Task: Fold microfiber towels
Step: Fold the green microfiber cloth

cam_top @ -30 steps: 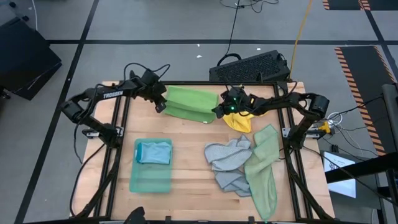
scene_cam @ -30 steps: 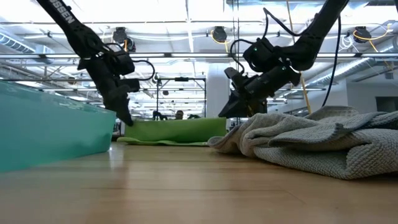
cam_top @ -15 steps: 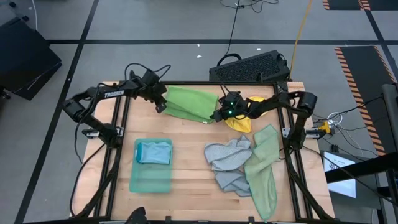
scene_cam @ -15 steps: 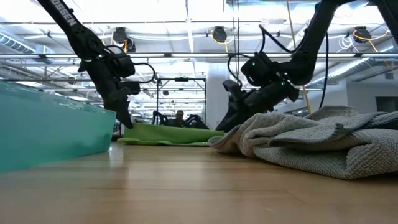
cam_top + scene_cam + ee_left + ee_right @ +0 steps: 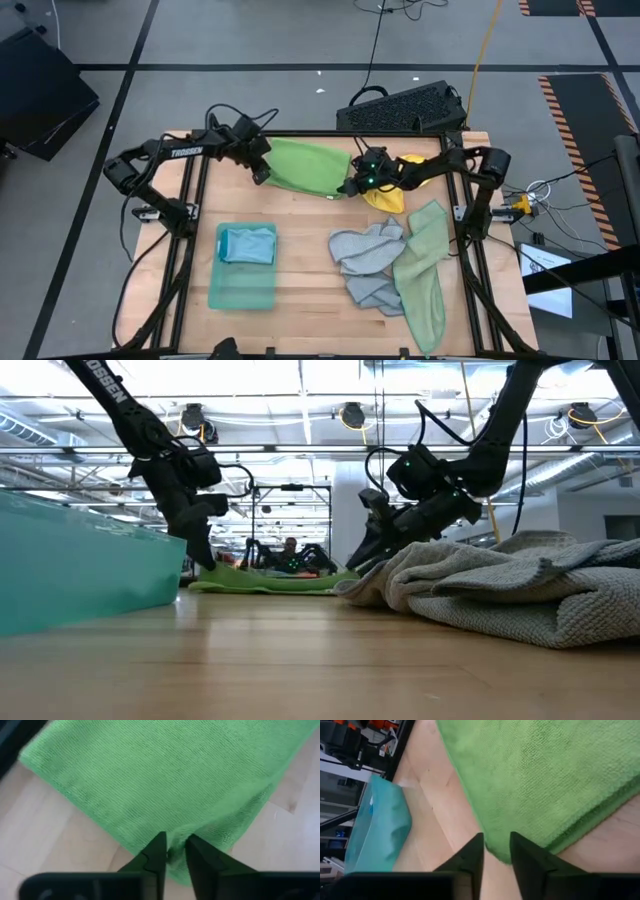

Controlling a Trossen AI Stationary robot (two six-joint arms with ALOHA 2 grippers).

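A bright green microfiber towel (image 5: 310, 165) lies folded and flat at the table's far middle. My left gripper (image 5: 263, 175) stands at its near left corner, slanting down, its fingers a little apart in the left wrist view (image 5: 175, 840). My right gripper (image 5: 348, 186) stands at the near right corner, reaching in low from the right, its fingers likewise a little apart (image 5: 496, 840). In the low view the towel (image 5: 275, 578) lies as a low strip between both grippers. Other towels lie nearer: yellow (image 5: 386, 193), grey (image 5: 365, 255), pale sage (image 5: 425, 270), and a light blue one (image 5: 247, 245) in a teal bin (image 5: 243, 285). My left gripper has the green towel's near edge (image 5: 172, 862) in the narrow gap between its fingertips, coming from above at a slant; I cannot tell whether the fingers touch it. My right gripper has the towel's near right corner (image 5: 502, 855) just beyond its parted fingertips, lying on the table; I cannot tell whether it touches.
The yellow towel lies right behind my right gripper. The grey and sage towels fill the near right, the teal bin the near left. Bare wood (image 5: 300, 240) shows between them. A black speaker-like case sits beyond the far edge.
My right gripper has sunk toward the table and tipped further. The green towel's raised right part has come down with it, and the towel now lies flat and low where it stood up a second ago.
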